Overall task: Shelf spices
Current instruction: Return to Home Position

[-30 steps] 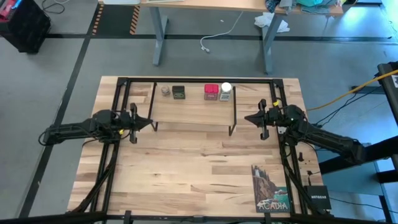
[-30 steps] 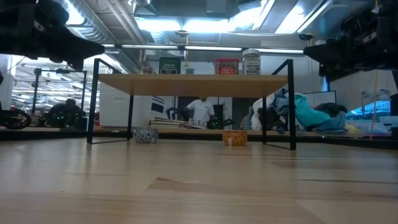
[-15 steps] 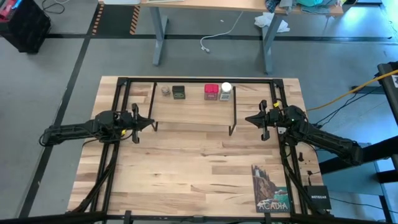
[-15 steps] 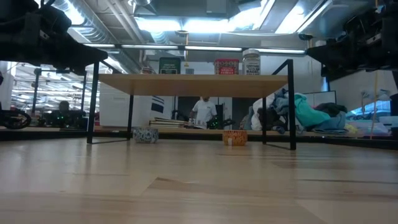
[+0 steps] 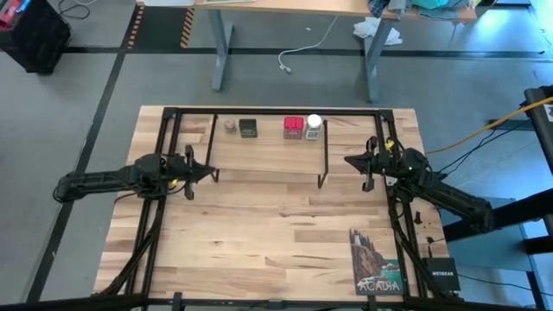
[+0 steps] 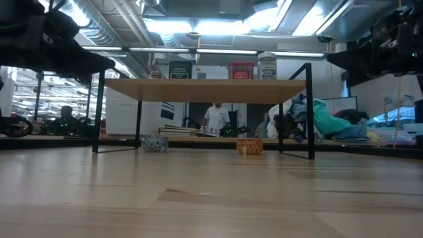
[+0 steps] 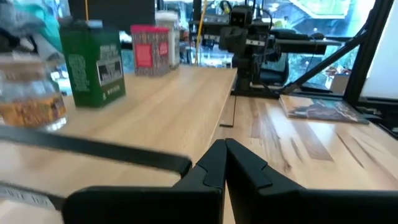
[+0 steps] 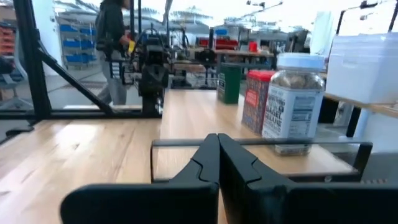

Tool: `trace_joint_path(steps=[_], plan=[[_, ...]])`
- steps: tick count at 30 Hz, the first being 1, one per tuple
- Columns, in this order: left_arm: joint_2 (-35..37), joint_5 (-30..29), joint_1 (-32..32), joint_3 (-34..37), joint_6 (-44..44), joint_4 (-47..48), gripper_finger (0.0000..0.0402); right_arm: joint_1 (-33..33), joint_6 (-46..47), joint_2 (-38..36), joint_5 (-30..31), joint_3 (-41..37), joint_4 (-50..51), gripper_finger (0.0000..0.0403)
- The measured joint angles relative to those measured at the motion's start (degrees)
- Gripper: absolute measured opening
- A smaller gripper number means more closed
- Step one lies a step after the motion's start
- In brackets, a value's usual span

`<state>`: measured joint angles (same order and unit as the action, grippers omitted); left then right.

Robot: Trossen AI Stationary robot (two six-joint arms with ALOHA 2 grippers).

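Note:
All the spices stand in a row along the far edge of the light-wood shelf (image 5: pixel 268 149): the tiny tan-grey jar (image 5: pixel 230 126), the dark square tin (image 5: pixel 249 129), the red square tin (image 5: pixel 294 128) and the white-capped clear jar (image 5: pixel 314 127). In the low view they show atop the plank (image 6: pixel 205 88) on thin black legs. My left gripper (image 5: pixel 207 172) hovers off the shelf's left end, shut and touching nothing. My right gripper (image 5: pixel 349 160) hovers off the shelf's right end, shut too. The left wrist view shows the dark tin (image 7: pixel 93 61); the right wrist view shows the clear jar (image 8: pixel 297 99).
A postcard reading ACADIA (image 5: pixel 375 260) lies near the table's near right corner, beside a small black box (image 5: pixel 439 271). Black frame rails (image 5: pixel 164 199) run along both table sides. A small bowl (image 6: pixel 154 143) and an orange bowl (image 6: pixel 250 146) show under the shelf in the low view.
My right gripper has drawn slightly toward the table's right edge, away from the shelf. My left gripper has stayed off the shelf's left end. The spices have not moved.

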<state>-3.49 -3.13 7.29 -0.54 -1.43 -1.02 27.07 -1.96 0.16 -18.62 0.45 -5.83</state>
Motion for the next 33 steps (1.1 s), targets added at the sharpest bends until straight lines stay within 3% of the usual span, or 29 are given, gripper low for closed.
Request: trace_joint_path(steps=[10,23,33], plan=[[-6.38,0.15,-0.15,0.00,-8.99,0.02,0.0000,-0.04,3.32,-0.04,-1.02,0.00,2.33,0.0001],[-7.12,0.06,-0.16,0.00,-7.17,0.02,0.0000,-0.04,4.08,0.44,1.58,0.00,2.74,0.0033],[-7.12,0.02,-0.15,0.00,-7.17,0.02,0.0000,-0.04,4.06,0.44,1.60,0.00,2.76,0.0034]])
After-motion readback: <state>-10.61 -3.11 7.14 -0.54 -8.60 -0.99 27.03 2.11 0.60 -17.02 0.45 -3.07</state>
